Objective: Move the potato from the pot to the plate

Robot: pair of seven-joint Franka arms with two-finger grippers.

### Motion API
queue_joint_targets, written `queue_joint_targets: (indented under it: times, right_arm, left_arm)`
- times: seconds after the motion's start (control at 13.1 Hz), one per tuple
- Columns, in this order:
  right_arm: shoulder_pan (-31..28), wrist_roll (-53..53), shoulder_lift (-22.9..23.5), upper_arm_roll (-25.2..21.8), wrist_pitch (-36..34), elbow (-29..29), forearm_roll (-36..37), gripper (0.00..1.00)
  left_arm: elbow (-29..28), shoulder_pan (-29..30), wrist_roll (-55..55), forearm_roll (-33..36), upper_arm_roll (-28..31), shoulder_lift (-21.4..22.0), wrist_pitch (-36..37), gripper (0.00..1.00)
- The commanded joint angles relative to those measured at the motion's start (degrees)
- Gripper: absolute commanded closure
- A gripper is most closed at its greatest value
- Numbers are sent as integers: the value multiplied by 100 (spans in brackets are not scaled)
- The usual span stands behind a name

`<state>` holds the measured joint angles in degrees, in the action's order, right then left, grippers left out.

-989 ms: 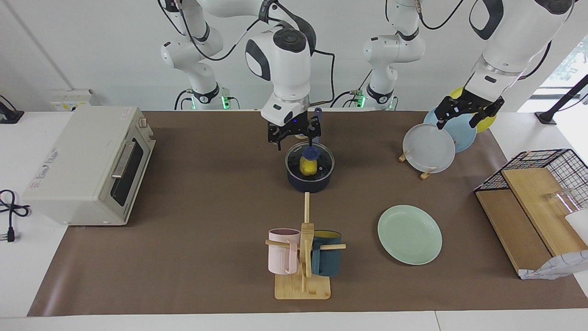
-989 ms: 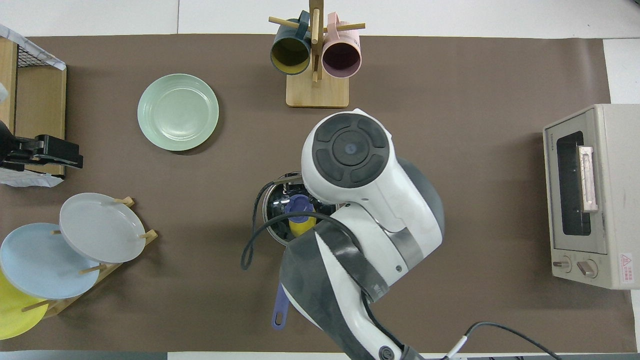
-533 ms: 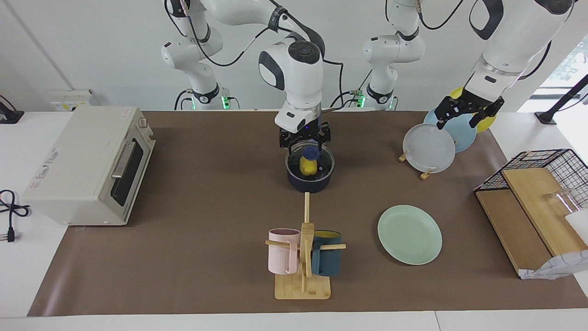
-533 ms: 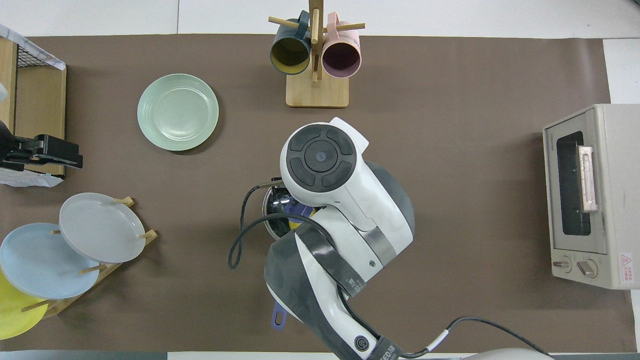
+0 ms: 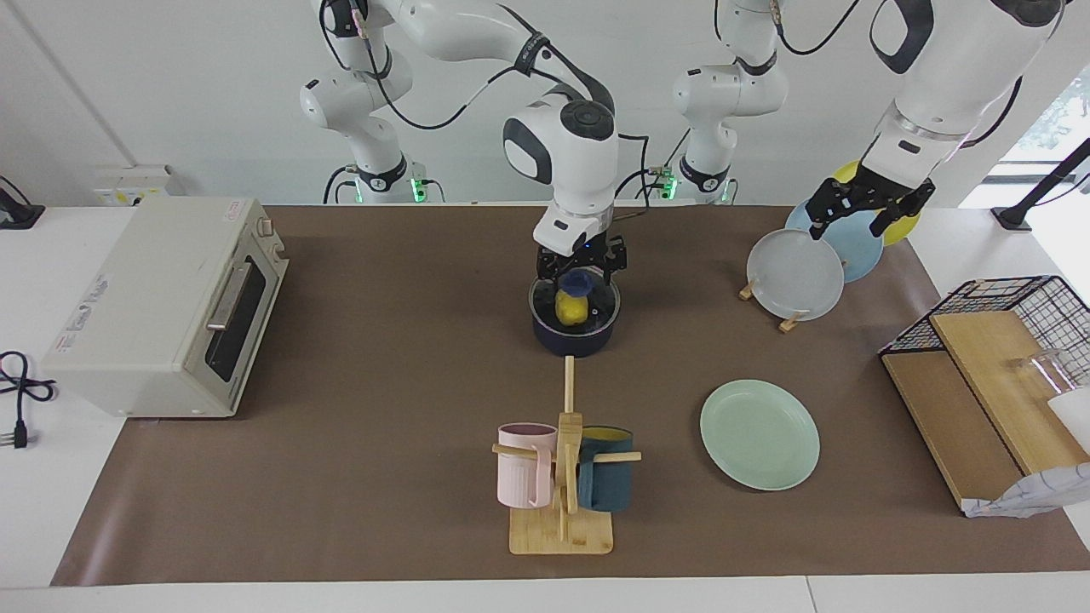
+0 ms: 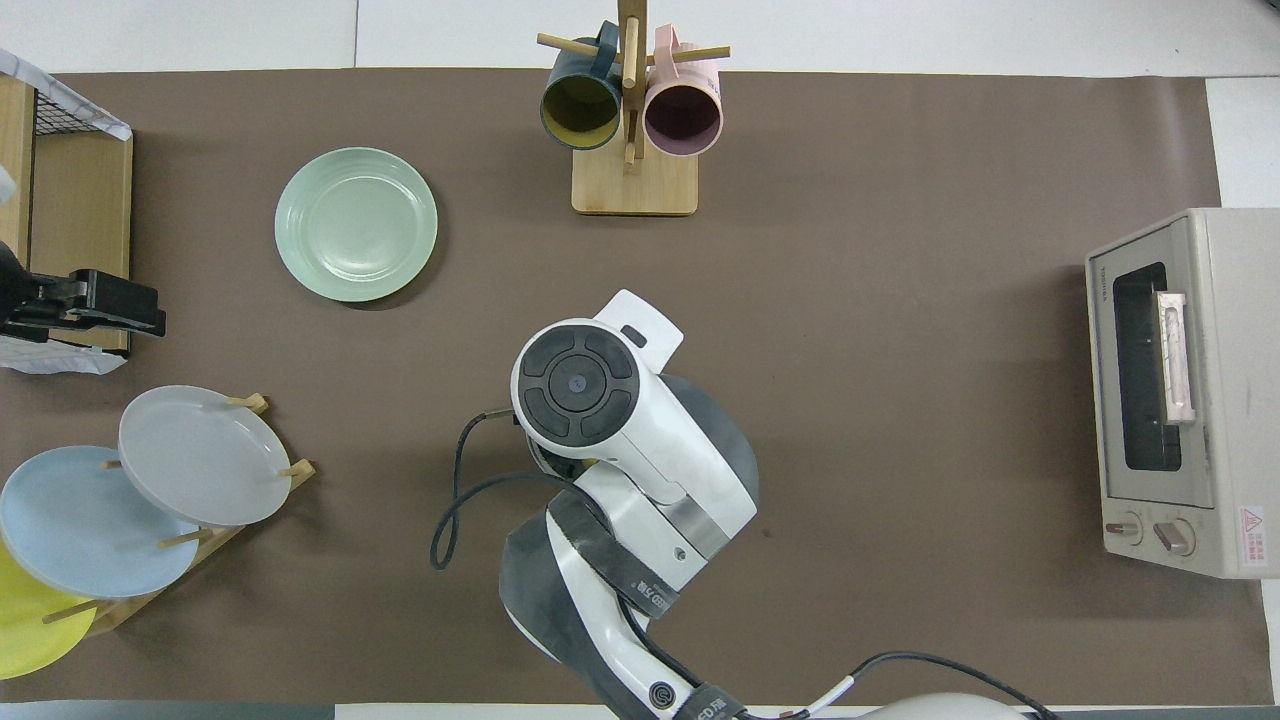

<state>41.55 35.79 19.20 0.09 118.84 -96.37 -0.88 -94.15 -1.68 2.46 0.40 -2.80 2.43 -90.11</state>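
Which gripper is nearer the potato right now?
Right. The right gripper hangs directly over the potato in the pot; the left gripper waits over the plate rack.

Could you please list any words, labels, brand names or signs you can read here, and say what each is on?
Brand name on the oven, near its door's top corner: too small to read.
Red warning triangle label by the oven's knobs: its text is too small to read.
Sticker on the oven's top: blurred.
White print on the right arm's dark band: unreadable.
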Motion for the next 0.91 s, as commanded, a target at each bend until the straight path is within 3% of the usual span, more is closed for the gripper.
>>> queue_joint_targets:
  times: [0.0, 0.23, 0.53, 0.68, 0.84]
  right_arm:
    - [-51, -36, -276, 26, 324, -514, 9, 0]
    - [-16, -37, -320, 26, 412, -638, 9, 0]
    - [-25, -63, -320, 26, 395, -638, 9, 49]
    - [-33, -133, -311, 26, 386, -603, 9, 64]
    - [-51, -142, -285, 26, 299, -463, 9, 67]
  left_arm:
    - [20, 98, 53, 74, -72, 38, 73, 0]
    - [20, 98, 53, 74, -72, 38, 64, 0]
    - [20, 98, 53, 74, -72, 38, 64, 0]
    - [20, 98, 53, 74, -72, 38, 64, 0]
    - [20, 98, 53, 74, -72, 38, 64, 0]
